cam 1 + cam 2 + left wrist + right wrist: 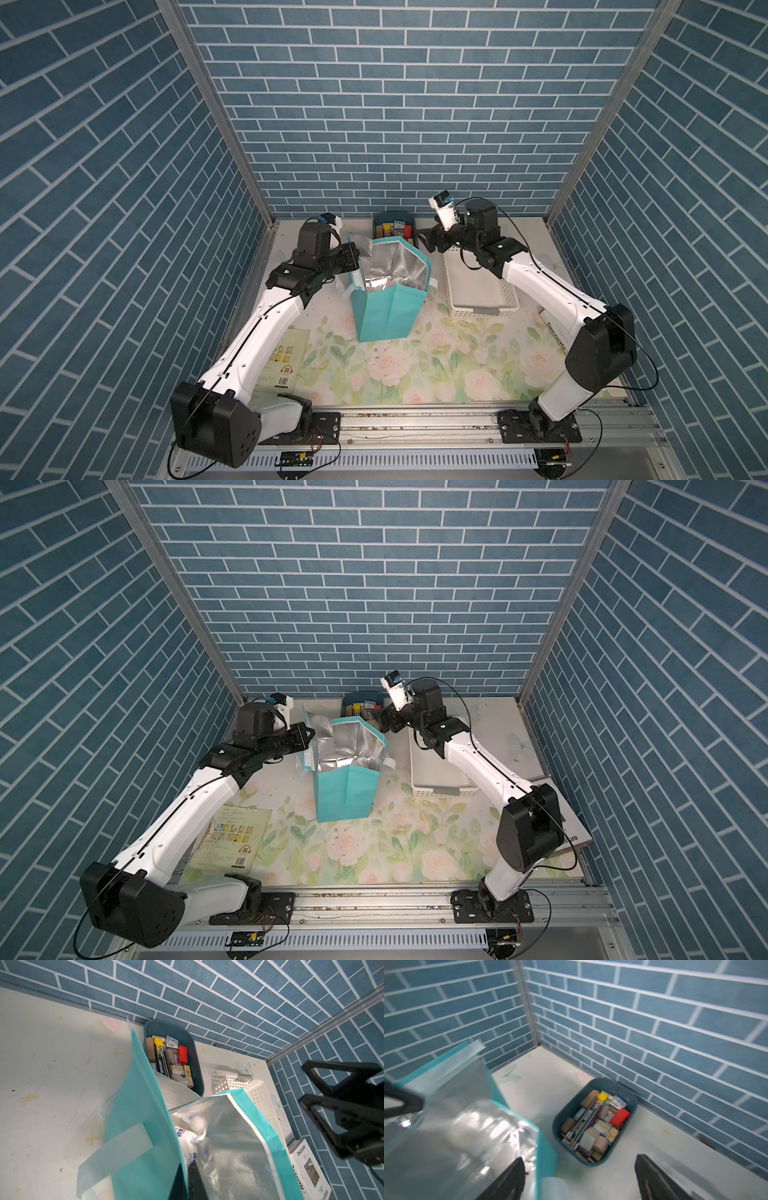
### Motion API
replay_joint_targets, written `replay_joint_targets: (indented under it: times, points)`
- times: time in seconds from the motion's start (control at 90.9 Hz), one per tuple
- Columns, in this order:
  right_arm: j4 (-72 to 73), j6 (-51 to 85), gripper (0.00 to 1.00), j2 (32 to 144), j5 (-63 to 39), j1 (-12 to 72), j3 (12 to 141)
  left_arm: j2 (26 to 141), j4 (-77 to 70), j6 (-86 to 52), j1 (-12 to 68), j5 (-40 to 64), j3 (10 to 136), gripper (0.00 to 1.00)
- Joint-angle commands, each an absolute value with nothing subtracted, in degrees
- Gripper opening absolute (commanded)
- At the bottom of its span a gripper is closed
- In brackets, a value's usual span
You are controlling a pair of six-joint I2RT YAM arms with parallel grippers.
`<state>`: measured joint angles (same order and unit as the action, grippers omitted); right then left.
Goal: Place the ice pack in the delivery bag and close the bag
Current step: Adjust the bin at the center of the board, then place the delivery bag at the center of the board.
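Note:
The teal delivery bag stands upright mid-table with its silver-lined mouth open. In the left wrist view, the ice pack, white with blue print, lies inside against the foil lining. It does not show clearly in the top views. My left gripper is shut on the bag's left wall at the rim, one finger outside and one inside. My right gripper hovers open and holding nothing at the bag's far right corner. One finger is over the mouth, the other over the table.
A dark blue bin of small items sits behind the bag at the back wall. A white perforated basket stands right of the bag, under the right arm. A booklet lies front left and a "Decorate" book at the right edge.

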<state>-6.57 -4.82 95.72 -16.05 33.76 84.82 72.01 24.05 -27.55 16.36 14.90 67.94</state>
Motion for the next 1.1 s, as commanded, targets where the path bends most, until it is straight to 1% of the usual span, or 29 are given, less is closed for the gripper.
replay_joint_targets:
  times: [0.0,0.165,0.22,0.242,0.264,0.297,0.319,0.33,0.352,0.363,0.374,0.506,0.594,0.638,0.726,0.924,1.023,1.089]
  points:
    - [-15.5,-10.3,0.86,98.8,-16.1,34.9,86.9,71.7,22.7,-26.9,15.8,15.1,67.1,0.00]
    - [-19.8,-6.9,0.84,100.7,-9.5,37.3,89.7,71.9,22.7,-26.8,15.7,15.3,67.2,0.00]
    - [-20.9,-5.0,0.78,101.7,-5.5,37.8,90.2,71.9,22.7,-26.6,15.6,15.3,67.2,0.00]
    - [-21.7,-4.3,0.73,102.0,-3.6,37.9,90.5,71.9,22.8,-26.6,15.6,15.2,67.3,0.00]
    - [-22.4,-3.7,0.65,102.2,-2.7,38.0,90.8,71.9,22.8,-26.4,15.5,15.2,67.2,0.00]
    - [-23.2,-2.9,0.39,102.4,-1.8,38.3,91.0,71.8,22.9,-26.1,15.5,15.2,67.4,0.00]
    - [-23.4,-2.4,0.27,102.2,-1.4,38.6,90.7,71.9,23.0,-25.9,15.5,15.2,67.5,0.00]
    - [-23.5,-2.2,0.18,102.1,-1.3,38.8,90.6,71.9,23.0,-25.7,15.5,15.1,67.5,0.00]
    - [-23.4,-1.9,0.08,101.8,-1.2,39.2,90.1,71.8,23.1,-25.5,15.4,15.1,67.6,0.00]
    - [-23.3,-1.7,0.02,101.6,-1.2,39.4,89.8,71.8,23.1,-25.4,15.4,15.1,67.7,0.00]
    - [-23.1,-1.5,0.00,101.3,-1.2,39.7,89.5,71.8,23.1,-25.3,15.3,15.1,67.7,0.00]
    - [-18.9,4.6,0.00,95.1,-1.9,42.6,84.4,71.3,22.6,-23.9,14.8,15.5,67.7,0.00]
    - [-9.1,13.8,0.00,87.8,-3.9,44.0,76.3,70.8,21.8,-23.0,14.6,16.3,67.4,0.00]
    - [-4.0,18.3,0.00,84.1,-6.5,44.5,71.9,70.8,21.7,-22.5,14.6,16.4,67.6,0.00]
    - [2.2,25.6,0.00,78.2,-6.6,46.5,64.9,71.0,22.3,-21.4,14.6,17.1,68.0,0.00]
    - [6.8,33.6,0.00,70.3,2.0,54.4,57.6,70.4,21.7,-19.3,14.7,21.7,67.8,0.00]
    - [8.5,33.7,0.00,69.3,2.7,54.9,55.0,70.6,20.1,-18.9,14.8,26.8,66.7,0.00]
    - [5.5,31.7,0.01,69.7,6.4,54.9,55.9,71.6,20.1,-18.8,15.0,28.8,66.5,0.00]
